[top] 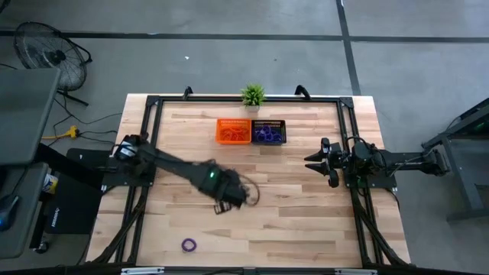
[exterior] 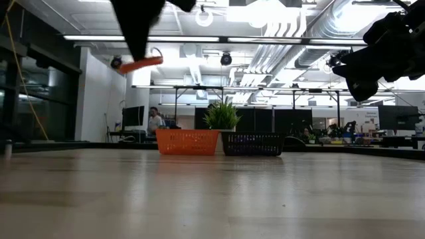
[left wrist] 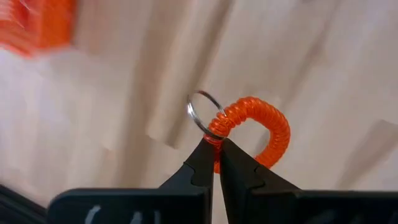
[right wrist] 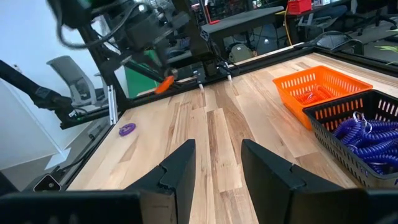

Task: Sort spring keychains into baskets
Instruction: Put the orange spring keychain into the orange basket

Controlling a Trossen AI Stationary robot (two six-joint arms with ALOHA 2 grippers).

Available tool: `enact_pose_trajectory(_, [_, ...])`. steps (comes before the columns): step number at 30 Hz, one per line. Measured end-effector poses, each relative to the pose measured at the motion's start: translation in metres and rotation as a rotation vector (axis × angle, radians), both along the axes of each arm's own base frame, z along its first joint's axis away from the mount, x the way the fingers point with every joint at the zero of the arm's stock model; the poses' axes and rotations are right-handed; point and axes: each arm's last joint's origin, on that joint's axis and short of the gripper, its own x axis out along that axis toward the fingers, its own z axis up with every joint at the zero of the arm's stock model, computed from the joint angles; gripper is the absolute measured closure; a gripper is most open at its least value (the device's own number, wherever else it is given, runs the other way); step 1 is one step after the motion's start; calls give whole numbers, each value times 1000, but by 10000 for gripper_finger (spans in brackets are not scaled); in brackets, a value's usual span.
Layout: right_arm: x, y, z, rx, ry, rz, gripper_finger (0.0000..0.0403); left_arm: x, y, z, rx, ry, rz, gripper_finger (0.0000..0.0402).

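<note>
My left gripper (left wrist: 214, 149) is over the table's middle, toward the near side (top: 243, 192), shut on an orange-red spring keychain (left wrist: 261, 127) with a silver split ring (left wrist: 202, 112); the low view shows it lifted (exterior: 139, 64). The orange basket (top: 233, 131) and black basket (top: 269, 131) stand side by side near the far edge, orange-red coils in one, purple coils (right wrist: 360, 134) in the other. One purple keychain (top: 189, 244) lies flat on the table near the near edge. My right gripper (right wrist: 217, 162) waits open at the table's right side (top: 317, 160). My left gripper pinches the orange-red keychain between its two fingertips at the coil's end next to the split ring (left wrist: 216, 130). The keychain is lifted clear of the table, and its coil curves out beyond the fingertips.
A small green potted plant (top: 253, 95) stands behind the baskets at the far edge. A black frame rail (top: 153, 137) runs around the tabletop. Bare wood lies between the grippers and the baskets.
</note>
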Motion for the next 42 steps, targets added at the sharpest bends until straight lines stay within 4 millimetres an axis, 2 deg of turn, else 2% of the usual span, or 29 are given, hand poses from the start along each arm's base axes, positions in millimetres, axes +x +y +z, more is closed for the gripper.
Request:
enact_pose_trajectory(9, [0, 0, 0, 0, 0, 0, 279, 21, 68, 1, 57, 30, -135, 394])
enact_pose_trajectory(14, [0, 0, 0, 0, 0, 0, 279, 30, 116, 2, 85, 15, -137, 394])
enact_pose_trajectory(22, [0, 0, 0, 0, 0, 0, 279, 27, 204, 3, 85, -7, -87, 394])
enact_pose_trajectory(27, [0, 0, 0, 0, 0, 0, 279, 19, 245, 3, 80, -35, -50, 394])
enact_pose_trajectory(29, [0, 0, 0, 0, 0, 0, 279, 19, 258, 0, 84, -33, -36, 394])
enact_pose_trajectory(33, [0, 0, 0, 0, 0, 0, 279, 19, 276, -21, 34, 26, -27, 394])
enact_pose_trajectory(42, [0, 0, 0, 0, 0, 0, 279, 25, 285, -33, 38, 46, -135, 394])
